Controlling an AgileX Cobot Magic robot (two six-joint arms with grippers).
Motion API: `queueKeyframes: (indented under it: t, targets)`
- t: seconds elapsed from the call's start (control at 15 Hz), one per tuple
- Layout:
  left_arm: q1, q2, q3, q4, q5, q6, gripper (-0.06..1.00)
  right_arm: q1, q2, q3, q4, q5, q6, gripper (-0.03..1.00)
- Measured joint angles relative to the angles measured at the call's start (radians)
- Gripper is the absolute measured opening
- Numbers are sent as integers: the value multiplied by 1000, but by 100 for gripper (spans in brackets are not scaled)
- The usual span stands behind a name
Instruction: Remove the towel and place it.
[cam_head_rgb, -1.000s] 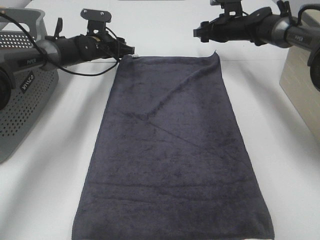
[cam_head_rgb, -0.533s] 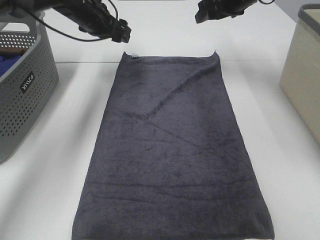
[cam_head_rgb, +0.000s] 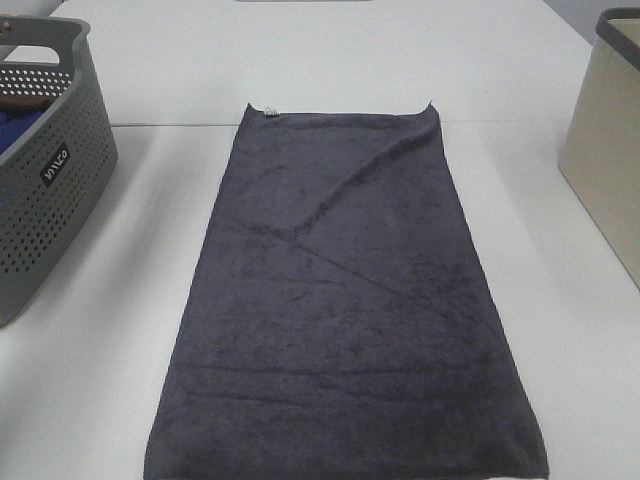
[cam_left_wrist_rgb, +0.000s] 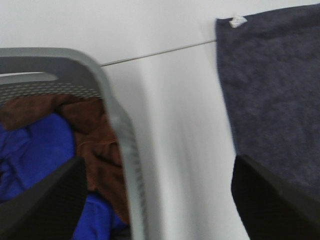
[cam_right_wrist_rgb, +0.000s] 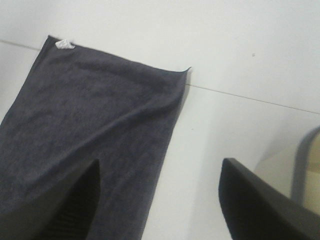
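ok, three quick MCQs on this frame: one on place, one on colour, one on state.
1. The towel lies:
A. in the basket
B. on the table, between the basket and the bin
C. draped over the bin

2. The cloths in the grey basket are:
A. blue and brown
B. green and white
C. all charcoal

3. The towel is:
A. balled up
B. folded in half
C. spread flat with light creases

Answers:
1 B: it lies on the white table, grey basket left, beige bin right.
2 A: left wrist view shows blue cloth and brown cloth.
3 C: full rectangle visible, unheld.
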Motion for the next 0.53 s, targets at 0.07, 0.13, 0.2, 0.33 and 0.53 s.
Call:
queueKeyframes:
  t: [0.07,0.13,0.2,0.33,0.53]
  targets:
    - [53,-13,0,0,2,-5,75,-37,-20,-1,-1,0,29,66]
    - [107,-24,1,-8,5,0,75,-76,-34,-2,-2,0,52,66]
    - [162,-43,17,-23,5,0,75,-108,-52,9,-9,0,64,66]
    - [231,-118,115,-67,5,25,75,-130,-140,102,-14,0,67,66]
    - [261,-349,444,-75,6,44,75,-130,-408,434,-9,0,67,66]
